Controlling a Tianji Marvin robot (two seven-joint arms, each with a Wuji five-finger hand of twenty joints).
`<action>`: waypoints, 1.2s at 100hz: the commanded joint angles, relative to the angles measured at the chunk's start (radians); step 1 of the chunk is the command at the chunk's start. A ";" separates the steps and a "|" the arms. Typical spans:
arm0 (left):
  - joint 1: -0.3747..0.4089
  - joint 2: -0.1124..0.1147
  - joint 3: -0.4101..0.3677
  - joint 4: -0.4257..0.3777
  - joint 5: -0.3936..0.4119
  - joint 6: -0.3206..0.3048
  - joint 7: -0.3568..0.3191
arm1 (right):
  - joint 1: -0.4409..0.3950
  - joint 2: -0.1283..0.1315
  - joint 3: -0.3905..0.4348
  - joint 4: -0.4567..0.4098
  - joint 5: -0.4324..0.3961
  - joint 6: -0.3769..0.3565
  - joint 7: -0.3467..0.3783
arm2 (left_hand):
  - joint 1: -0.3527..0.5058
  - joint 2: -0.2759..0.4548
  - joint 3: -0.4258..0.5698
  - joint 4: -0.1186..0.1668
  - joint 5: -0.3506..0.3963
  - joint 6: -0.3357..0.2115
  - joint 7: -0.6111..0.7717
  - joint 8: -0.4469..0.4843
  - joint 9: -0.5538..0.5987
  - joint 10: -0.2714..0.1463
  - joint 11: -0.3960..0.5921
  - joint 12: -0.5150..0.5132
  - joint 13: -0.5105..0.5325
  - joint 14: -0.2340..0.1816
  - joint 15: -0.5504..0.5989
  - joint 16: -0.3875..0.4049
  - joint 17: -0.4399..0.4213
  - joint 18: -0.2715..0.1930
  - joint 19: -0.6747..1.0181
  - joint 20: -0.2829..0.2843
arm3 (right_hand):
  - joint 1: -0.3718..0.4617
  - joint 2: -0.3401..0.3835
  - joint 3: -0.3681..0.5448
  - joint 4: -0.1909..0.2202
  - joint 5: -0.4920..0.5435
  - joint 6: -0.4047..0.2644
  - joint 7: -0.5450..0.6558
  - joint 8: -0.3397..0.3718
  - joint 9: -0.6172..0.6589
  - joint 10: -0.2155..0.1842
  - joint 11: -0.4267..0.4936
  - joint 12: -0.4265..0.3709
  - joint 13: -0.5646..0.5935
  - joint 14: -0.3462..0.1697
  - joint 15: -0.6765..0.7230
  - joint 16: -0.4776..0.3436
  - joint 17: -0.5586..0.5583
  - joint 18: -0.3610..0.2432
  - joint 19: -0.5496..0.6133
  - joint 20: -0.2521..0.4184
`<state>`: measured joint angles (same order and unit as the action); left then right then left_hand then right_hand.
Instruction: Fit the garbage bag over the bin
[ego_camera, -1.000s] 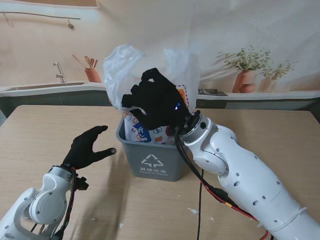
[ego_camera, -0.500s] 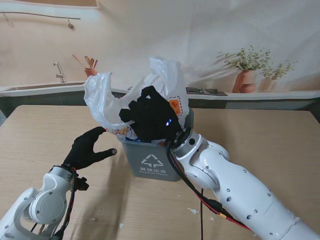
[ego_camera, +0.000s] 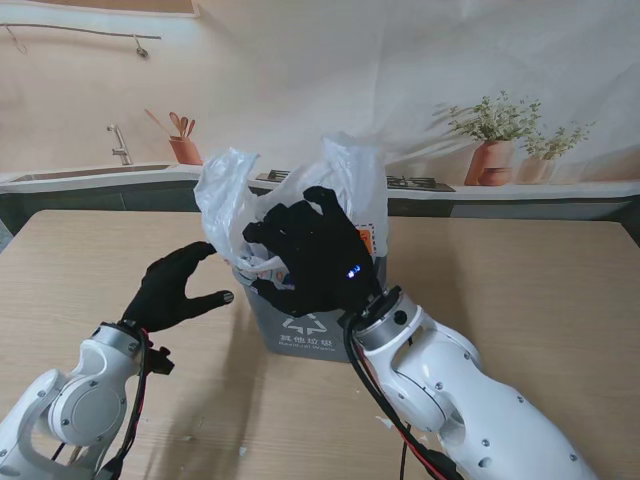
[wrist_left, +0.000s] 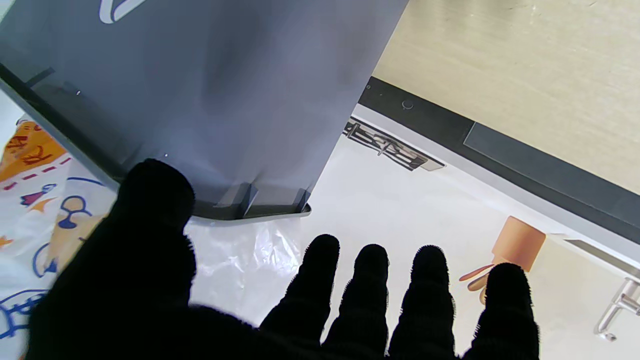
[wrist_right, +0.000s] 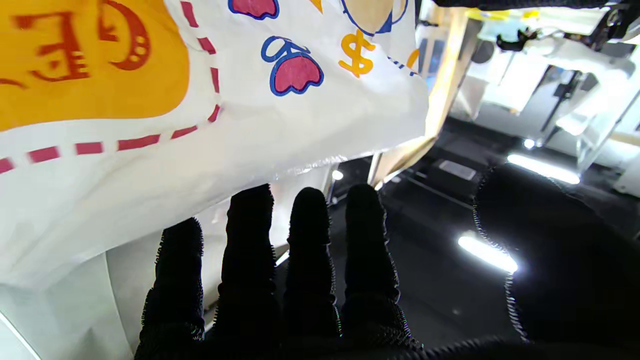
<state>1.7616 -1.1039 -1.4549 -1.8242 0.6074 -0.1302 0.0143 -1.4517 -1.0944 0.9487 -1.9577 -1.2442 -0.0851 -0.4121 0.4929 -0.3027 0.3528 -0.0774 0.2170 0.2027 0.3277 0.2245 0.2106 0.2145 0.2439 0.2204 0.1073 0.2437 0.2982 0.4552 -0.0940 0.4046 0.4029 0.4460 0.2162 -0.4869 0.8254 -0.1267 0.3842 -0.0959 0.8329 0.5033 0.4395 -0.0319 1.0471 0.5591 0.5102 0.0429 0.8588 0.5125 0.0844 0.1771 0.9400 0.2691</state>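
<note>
On the wooden table (ego_camera: 560, 290), both hands spread: right hand (ego_camera: 318, 252) against the garbage bag (ego_camera: 228, 195), left hand (ego_camera: 175, 290) beside the bin (ego_camera: 300, 332).

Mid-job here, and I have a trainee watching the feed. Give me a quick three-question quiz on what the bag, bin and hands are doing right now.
1. True or false: the garbage bag is already stretched flat around the rim of the bin.
2. Which hand is spread over the bin's mouth against the bag: A) left hand B) right hand?
3. Fill in: the left hand hovers open, beside the bin's ____ side.

Key: 1 false, the bag billows up above the bin. 2 B. 3 left.
</note>
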 joint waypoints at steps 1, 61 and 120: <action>0.008 -0.001 -0.008 -0.017 0.009 -0.012 -0.001 | -0.036 0.010 0.015 -0.024 -0.018 -0.018 0.004 | -0.015 -0.021 0.016 0.021 0.001 -0.015 0.009 0.005 -0.015 -0.010 0.015 0.008 -0.029 -0.005 -0.013 -0.004 0.003 0.001 0.005 0.030 | -0.054 0.046 -0.057 0.052 -0.066 0.046 -0.042 -0.012 -0.060 0.019 -0.041 -0.056 -0.049 0.017 -0.049 -0.024 -0.029 0.016 -0.038 -0.011; 0.054 -0.046 -0.119 -0.134 0.047 -0.311 0.265 | -0.196 0.004 0.363 -0.120 0.098 -0.329 0.022 | -0.037 -0.113 0.134 0.004 -0.046 -0.097 0.078 0.034 -0.022 -0.042 -0.015 -0.008 -0.042 -0.038 -0.056 0.003 0.002 -0.034 0.139 -0.021 | -0.062 -0.009 -0.162 0.049 -0.158 0.055 -0.122 -0.135 -0.187 -0.030 -0.226 -0.175 -0.176 0.015 -0.355 -0.175 -0.025 0.023 -0.135 -0.008; -0.060 0.033 -0.075 -0.177 0.251 -0.407 -0.030 | 0.037 0.013 0.352 0.053 0.264 -0.526 0.267 | -0.067 -0.230 0.213 -0.023 0.100 -0.187 0.109 0.056 -0.019 -0.084 -0.041 -0.013 -0.083 -0.085 -0.239 -0.052 0.005 -0.067 -0.211 -0.073 | -0.004 -0.096 -0.119 0.036 -0.050 -0.011 -0.059 -0.166 -0.036 -0.063 -0.238 -0.175 -0.054 -0.033 -0.362 -0.182 0.032 0.020 -0.184 -0.012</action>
<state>1.7031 -1.0742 -1.5310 -1.9942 0.8481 -0.5431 0.0023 -1.4276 -1.0844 1.2924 -1.9196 -0.9481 -0.6180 -0.1265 0.4508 -0.5046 0.5373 -0.0784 0.2868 0.0356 0.4083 0.2619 0.2011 0.1632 0.1807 0.1851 0.0691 0.1691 0.0652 0.3933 -0.0922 0.3425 0.2267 0.3483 0.1975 -0.5607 0.6881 -0.1267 0.3295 -0.0885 0.7629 0.3491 0.3929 -0.0737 0.8268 0.3849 0.4365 0.0300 0.5003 0.3379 0.1149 0.1865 0.7819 0.2691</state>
